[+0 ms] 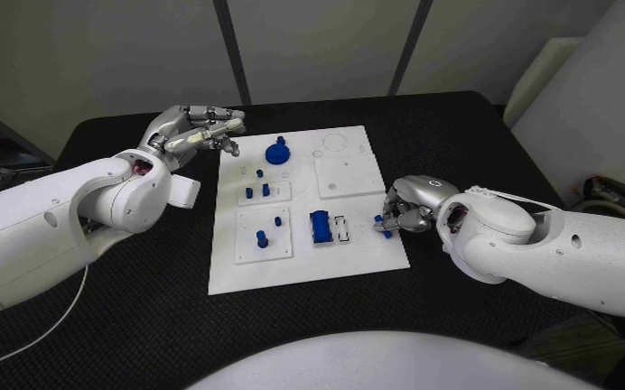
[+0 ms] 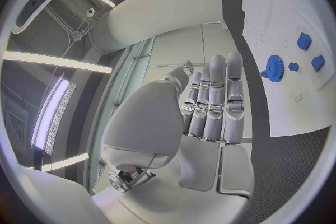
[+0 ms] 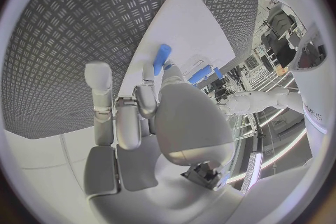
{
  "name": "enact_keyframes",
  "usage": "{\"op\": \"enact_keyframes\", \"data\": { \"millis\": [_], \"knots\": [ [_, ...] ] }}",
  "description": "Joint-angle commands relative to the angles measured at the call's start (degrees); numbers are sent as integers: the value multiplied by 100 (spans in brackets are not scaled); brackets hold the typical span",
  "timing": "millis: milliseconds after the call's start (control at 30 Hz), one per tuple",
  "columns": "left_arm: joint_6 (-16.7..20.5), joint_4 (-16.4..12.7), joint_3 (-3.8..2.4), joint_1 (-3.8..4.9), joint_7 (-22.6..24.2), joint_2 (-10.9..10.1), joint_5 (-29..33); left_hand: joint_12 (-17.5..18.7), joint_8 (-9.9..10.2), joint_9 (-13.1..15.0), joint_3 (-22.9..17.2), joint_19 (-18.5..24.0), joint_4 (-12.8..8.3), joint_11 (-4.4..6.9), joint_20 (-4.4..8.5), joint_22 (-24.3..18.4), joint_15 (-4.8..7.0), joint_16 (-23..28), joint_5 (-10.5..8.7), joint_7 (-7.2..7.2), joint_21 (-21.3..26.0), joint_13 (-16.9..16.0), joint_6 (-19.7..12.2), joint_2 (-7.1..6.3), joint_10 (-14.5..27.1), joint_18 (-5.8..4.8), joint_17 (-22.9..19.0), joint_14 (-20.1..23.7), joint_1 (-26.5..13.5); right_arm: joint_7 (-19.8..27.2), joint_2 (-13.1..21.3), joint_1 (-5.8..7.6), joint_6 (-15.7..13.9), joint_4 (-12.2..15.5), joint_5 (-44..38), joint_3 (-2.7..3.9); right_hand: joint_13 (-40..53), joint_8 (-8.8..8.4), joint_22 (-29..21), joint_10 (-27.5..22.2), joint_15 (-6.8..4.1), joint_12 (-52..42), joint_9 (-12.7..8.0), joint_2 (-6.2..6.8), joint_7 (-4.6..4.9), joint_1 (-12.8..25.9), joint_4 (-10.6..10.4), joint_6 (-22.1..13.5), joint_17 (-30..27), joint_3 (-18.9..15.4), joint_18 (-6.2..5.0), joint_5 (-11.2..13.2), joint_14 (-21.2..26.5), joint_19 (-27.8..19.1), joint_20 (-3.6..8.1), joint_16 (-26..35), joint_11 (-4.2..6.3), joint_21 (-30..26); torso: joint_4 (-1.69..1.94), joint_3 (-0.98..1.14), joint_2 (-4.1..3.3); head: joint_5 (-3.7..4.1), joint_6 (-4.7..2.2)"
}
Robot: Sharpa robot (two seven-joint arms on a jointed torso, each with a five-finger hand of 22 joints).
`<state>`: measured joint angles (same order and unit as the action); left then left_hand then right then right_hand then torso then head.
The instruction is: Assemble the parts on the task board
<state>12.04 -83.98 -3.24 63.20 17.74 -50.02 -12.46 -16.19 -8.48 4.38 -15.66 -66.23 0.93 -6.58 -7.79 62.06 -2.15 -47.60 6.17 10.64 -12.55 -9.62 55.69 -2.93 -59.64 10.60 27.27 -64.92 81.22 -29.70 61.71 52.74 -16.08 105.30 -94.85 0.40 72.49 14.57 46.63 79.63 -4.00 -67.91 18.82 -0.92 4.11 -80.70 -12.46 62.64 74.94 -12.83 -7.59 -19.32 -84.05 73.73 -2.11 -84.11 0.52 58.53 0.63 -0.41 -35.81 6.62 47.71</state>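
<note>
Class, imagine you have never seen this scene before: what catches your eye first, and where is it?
The white task board lies mid-table, dotted with blue parts, among them a blue gear near its far edge. At its right edge the right hand pinches a small blue part. The left hand hovers by the far left corner, holding nothing.

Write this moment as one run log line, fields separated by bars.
left hand: open, raised beside white task board | right hand: holding small blue part at board's right edge | blue gear: on board

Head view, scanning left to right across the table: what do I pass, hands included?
Left hand → blue gear on the task board → blue block → small blue part → right hand, fingers at that part.
</note>
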Motion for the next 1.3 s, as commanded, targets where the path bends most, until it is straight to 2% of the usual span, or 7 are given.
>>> {"op": "enact_keyframes", "data": {
  "millis": [33,500,633,833,967,1100,1300],
  "knots": [
    [-65,1,-3,7,33,4,11,-28,-5,-9,-13,-15,-8,-15,6,7,-6,33,26,14,21,6,-21,-9,43,-24,-4,19,39,-136,-34,-39,586,-31,-202,-42,6,-43,60,51,-36,-37,-17,-78,-30,-295,135,1,796,120,-15,319,-447,46,12,-53,12,44,-2,-1,1,0,14],
    [-63,0,-3,7,24,1,11,-30,-5,-10,-21,-10,-9,-16,5,15,-9,34,25,16,18,9,-24,-16,46,-27,-5,22,30,-377,-159,-56,1507,31,-522,-76,-39,-101,57,-22,-9,42,-25,96,14,-464,283,-55,817,271,-10,388,-446,30,-1,-65,-22,31,-2,-1,-2,-20,74],
    [-63,-2,-3,7,19,0,11,-30,-5,-10,-21,-10,-9,-16,5,15,-9,34,25,16,18,9,-24,-16,46,-27,-5,22,30,-425,-194,-58,1570,35,-571,-82,-78,-142,25,-85,15,106,-38,123,48,-513,320,-108,809,364,-15,206,-440,2,-19,-56,-51,-3,-1,-3,5,-19,82],
    [-65,-11,-3,7,17,-7,11,-30,-5,-10,-21,-10,-9,-16,5,15,-9,34,25,16,18,9,-24,-16,46,-27,-5,22,30,-514,-199,-60,1373,54,-601,-84,154,-105,184,31,-28,-181,-22,22,2,-842,472,11,928,785,-2,-294,-468,63,0,-147,-1,115,5,-4,0,-21,89],
    [-61,-13,-3,7,15,-7,11,-30,-5,-10,-21,-10,-9,-16,5,15,-9,34,25,16,18,9,-24,-16,46,-27,-5,22,30,-589,-163,-59,1169,127,-531,-83,205,-77,283,53,-35,-241,-2,62,-10,-886,510,59,977,1074,18,-433,-479,97,23,-185,10,197,5,-4,10,-25,97],
    [-59,-12,-3,7,15,-2,11,-31,-5,-11,-29,-9,-12,-16,6,17,-9,34,26,17,17,10,-24,-13,46,-27,-5,23,34,-660,-132,-58,960,207,-467,-82,238,-33,380,79,-38,-282,42,184,-10,-829,532,85,1016,1450,32,-570,-487,117,36,-216,17,278,1,-5,13,-38,87],
    [-53,-12,-3,7,12,-1,11,-31,-5,-11,-30,-9,-12,-16,6,17,-9,34,26,17,16,10,-24,-12,46,-27,-5,23,34,-700,-73,-55,646,371,-257,-78,280,71,495,127,-43,-340,180,555,-25,-444,559,49,1052,2345,43,-561,-493,117,34,-242,26,373,-1,-6,12,-39,82]
  ]
}}
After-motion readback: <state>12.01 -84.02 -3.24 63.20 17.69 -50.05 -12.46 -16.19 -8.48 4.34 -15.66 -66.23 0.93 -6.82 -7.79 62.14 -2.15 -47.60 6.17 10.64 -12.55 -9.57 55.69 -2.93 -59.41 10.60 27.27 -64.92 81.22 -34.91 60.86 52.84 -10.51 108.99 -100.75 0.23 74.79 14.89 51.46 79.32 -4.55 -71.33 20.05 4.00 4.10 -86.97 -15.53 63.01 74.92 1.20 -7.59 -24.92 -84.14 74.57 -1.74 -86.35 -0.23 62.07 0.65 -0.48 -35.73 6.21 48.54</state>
